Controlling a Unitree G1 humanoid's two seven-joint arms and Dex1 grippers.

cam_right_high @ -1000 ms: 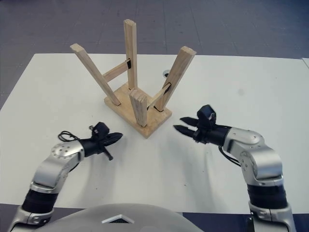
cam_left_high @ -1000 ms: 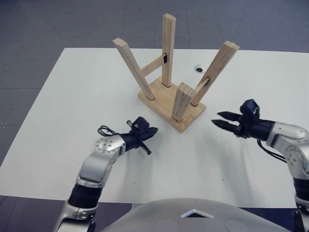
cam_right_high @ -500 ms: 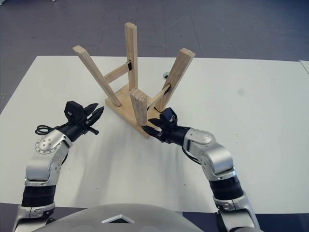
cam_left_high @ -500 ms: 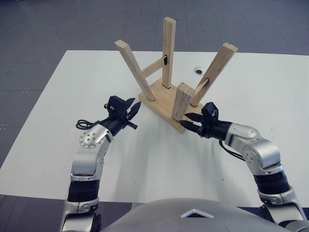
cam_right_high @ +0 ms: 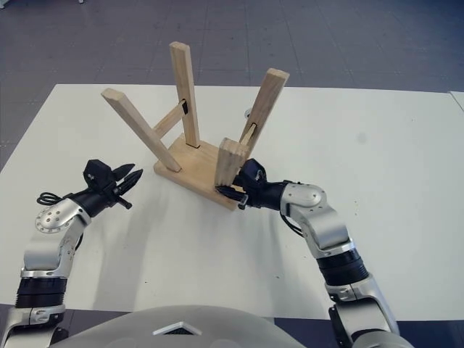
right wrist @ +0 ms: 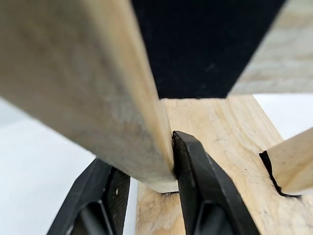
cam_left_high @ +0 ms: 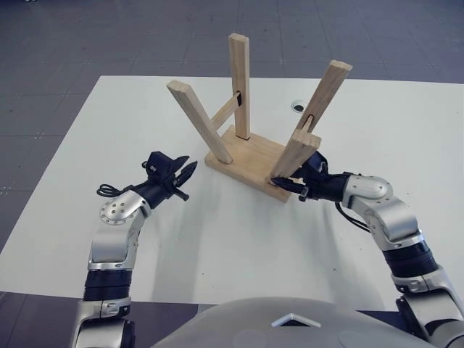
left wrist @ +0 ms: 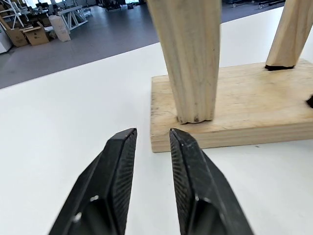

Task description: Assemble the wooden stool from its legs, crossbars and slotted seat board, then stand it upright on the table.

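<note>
The wooden stool (cam_left_high: 246,154) rests upside down on the white table (cam_left_high: 406,145), seat board flat and its legs pointing up, with crossbars (cam_left_high: 226,112) between them. My right gripper (cam_left_high: 284,181) is at the base of the nearest leg (cam_left_high: 297,152). In the right wrist view its fingers (right wrist: 195,171) press both sides of that leg (right wrist: 88,83) just above the seat board (right wrist: 225,127). My left gripper (cam_left_high: 187,171) hovers low over the table beside the board's left corner. Its fingers (left wrist: 122,161) stand a little apart with nothing between them, pointing at the left leg (left wrist: 188,58).
A round cable hole (cam_left_high: 299,106) sits in the table behind the stool. A black cable (cam_left_high: 109,191) loops beside my left forearm. Bare table stretches to the right of the stool and along the front edge; dark floor lies beyond the table.
My right gripper swung left across the table and closed around the nearest leg's base. The left gripper rose toward the board's left corner. The stool has turned slightly.
</note>
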